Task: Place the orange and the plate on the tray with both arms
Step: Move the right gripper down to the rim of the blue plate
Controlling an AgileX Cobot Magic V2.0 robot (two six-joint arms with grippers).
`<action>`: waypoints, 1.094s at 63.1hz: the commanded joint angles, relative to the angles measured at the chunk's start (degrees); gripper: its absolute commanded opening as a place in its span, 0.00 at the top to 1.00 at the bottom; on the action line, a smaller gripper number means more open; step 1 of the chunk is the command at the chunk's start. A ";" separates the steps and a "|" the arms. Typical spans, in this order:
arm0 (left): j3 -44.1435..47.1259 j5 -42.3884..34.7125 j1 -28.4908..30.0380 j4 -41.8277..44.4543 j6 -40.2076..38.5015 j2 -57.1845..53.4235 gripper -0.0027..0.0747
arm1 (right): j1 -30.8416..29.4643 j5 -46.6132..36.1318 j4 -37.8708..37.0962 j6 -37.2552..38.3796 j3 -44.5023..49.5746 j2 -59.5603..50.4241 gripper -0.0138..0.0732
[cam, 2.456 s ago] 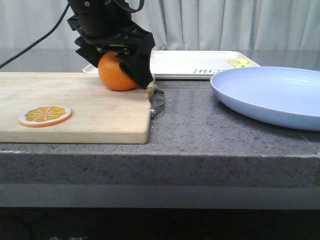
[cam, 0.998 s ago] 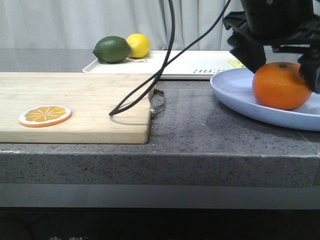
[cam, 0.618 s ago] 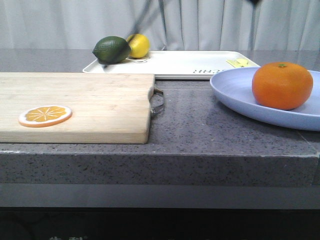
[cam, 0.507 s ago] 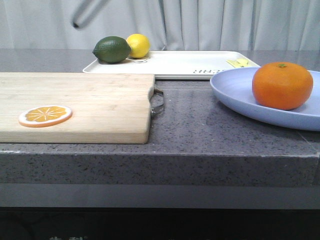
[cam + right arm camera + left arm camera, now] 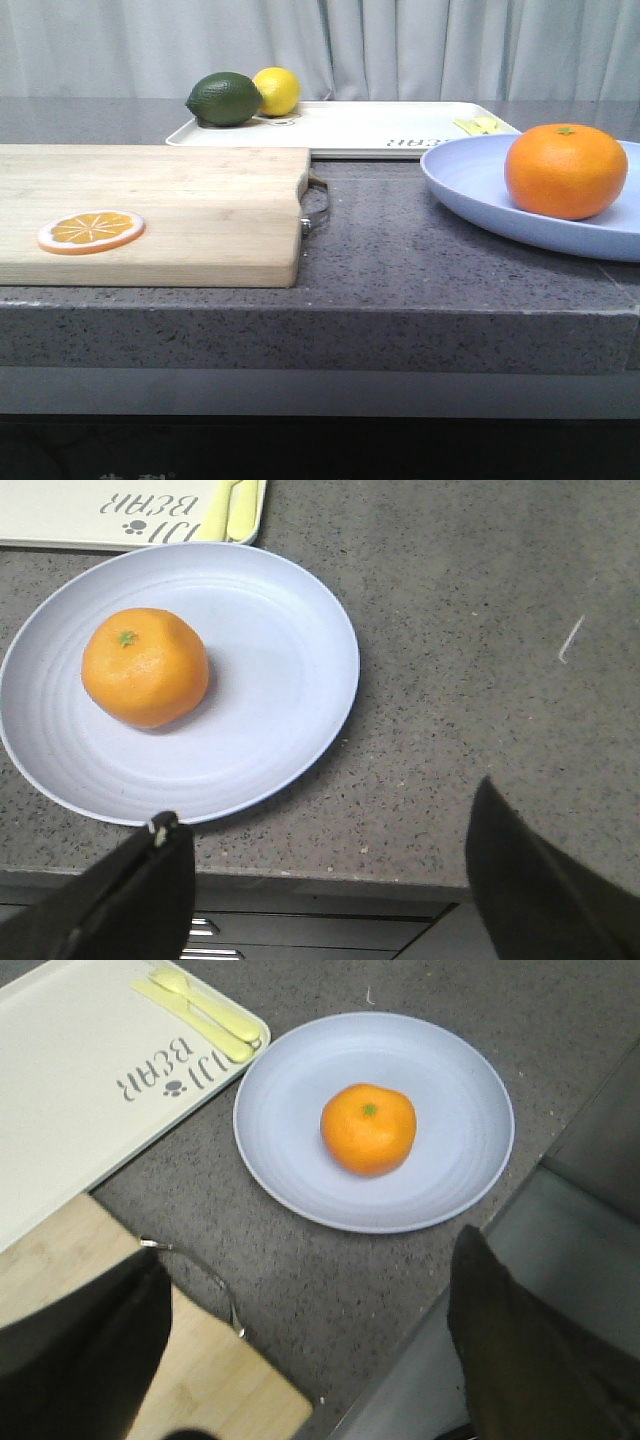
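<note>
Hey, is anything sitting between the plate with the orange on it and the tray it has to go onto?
Nothing visible does. The plate, with the orange on it, lies on bare counter right beside the tray. On the tray, yellow cutlery lies in the corner nearest the plate; a lime and lemon sit at its far end.

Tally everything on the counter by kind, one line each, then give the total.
Whole fruit: 3 (round bright orange, yellow lemon, dark green lime)
Orange slice: 1
Lavender-blue round plate: 1
Off-white rectangular tray: 1
Wooden cutting board: 1
Pale yellow utensils: 2
Total: 9
</note>
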 commanded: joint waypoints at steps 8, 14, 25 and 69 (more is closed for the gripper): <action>12.83 -5.20 0.28 0.72 -2.18 -15.07 0.26 | 0.02 -2.81 0.00 -0.55 -2.01 0.75 0.19; 18.76 -4.98 0.28 0.72 -3.91 -21.79 0.26 | 0.02 -1.06 1.68 -0.55 -2.01 0.75 0.19; 27.40 -4.57 0.28 0.72 -5.07 -31.70 0.26 | 0.02 1.14 5.38 -0.55 -2.20 2.92 0.19; 33.38 -3.67 0.28 1.57 -5.07 -38.80 0.26 | -12.56 13.01 6.55 -5.29 -20.19 30.58 0.19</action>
